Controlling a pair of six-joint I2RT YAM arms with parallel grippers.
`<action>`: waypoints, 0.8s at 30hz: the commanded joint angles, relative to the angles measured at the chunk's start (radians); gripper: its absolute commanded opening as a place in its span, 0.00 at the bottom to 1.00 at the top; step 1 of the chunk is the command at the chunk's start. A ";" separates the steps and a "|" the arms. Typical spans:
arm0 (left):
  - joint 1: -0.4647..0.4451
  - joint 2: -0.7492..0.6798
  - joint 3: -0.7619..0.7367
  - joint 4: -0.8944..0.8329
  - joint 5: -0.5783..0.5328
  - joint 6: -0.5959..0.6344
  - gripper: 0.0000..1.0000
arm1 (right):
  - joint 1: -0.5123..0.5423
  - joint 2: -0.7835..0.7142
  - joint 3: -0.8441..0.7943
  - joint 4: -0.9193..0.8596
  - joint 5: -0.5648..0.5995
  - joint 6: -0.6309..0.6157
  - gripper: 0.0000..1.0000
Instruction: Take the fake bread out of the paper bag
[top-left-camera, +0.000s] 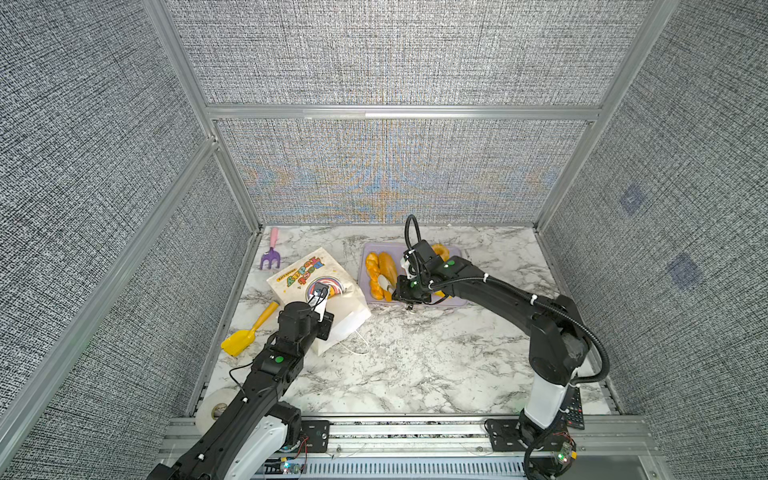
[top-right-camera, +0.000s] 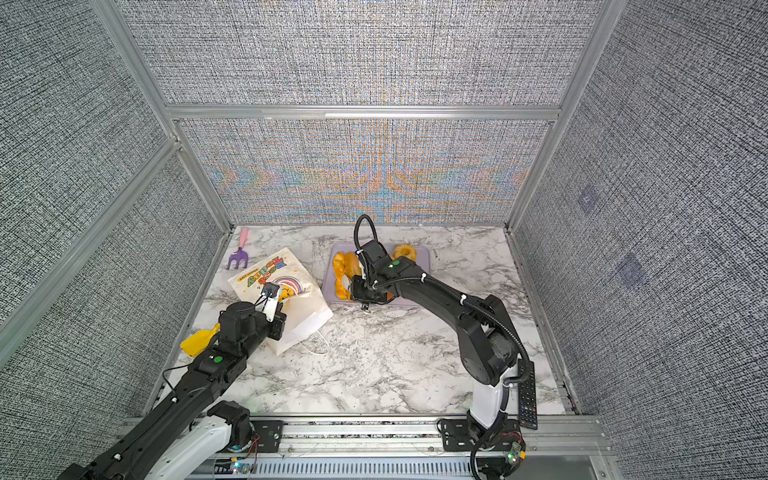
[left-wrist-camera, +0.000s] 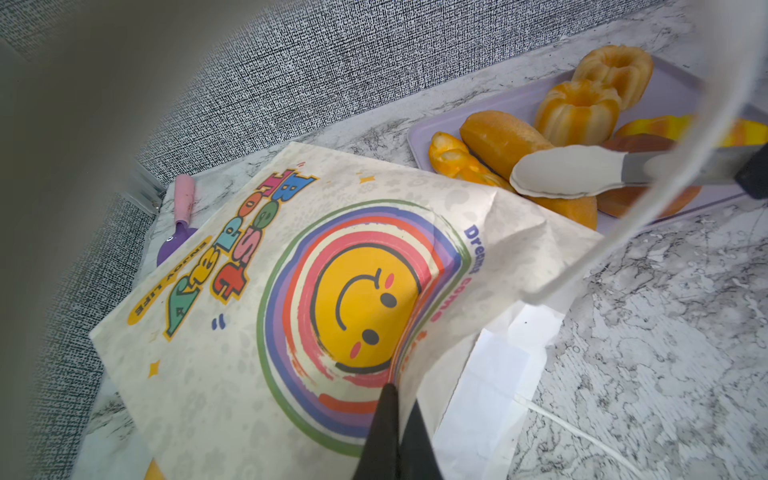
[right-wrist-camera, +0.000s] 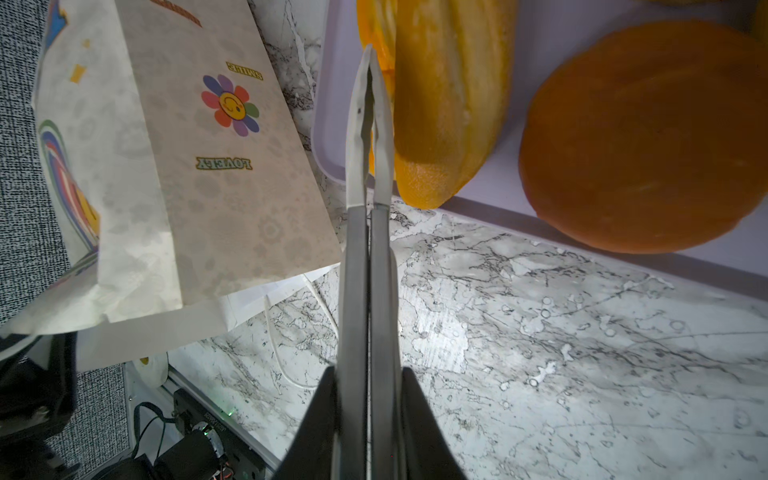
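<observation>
The bag (top-left-camera: 299, 270) lies flat on the table (top-left-camera: 415, 353), left of the tray (left-wrist-camera: 673, 87). The left claw (left-wrist-camera: 395, 395) is pressed together on a raised fold of its printed top face. The bread (top-left-camera: 384, 270) in view sits on the tray. Whether any is left in the bag cannot be told, as the inside is hidden.

The main risk is that pinch. It holds only one sheet of paper, so a hard pull up could tear the sheet or crumple it. A crumple would flatten the mouth shut, leaving the tongs no way in.

The right claw (right-wrist-camera: 371, 83) is pressed together on nothing. It hangs over the near left corner of the tray, just beside the loaf (right-wrist-camera: 449, 104). The loaf's end reaches the tray rim, so a sideways sweep toward the bag could knock it onto the table. The loose cord handle (top-left-camera: 359, 347) lies in front of the mouth and could snag the tongs on the way in.

In both top views the bag's long axis runs on a diagonal, from the far left corner toward the middle of the table. Its base points to the far left. Its mouth and handle point to the near side, slightly right.
</observation>
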 joint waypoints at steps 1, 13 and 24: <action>0.000 0.000 0.001 -0.007 0.007 -0.007 0.00 | 0.000 0.015 -0.009 0.004 0.045 0.014 0.00; 0.000 -0.001 0.002 -0.010 0.008 -0.006 0.00 | -0.028 -0.042 -0.034 0.016 -0.021 -0.034 0.00; 0.002 -0.006 0.001 -0.009 0.009 -0.001 0.00 | -0.027 -0.198 -0.174 0.095 -0.066 0.046 0.00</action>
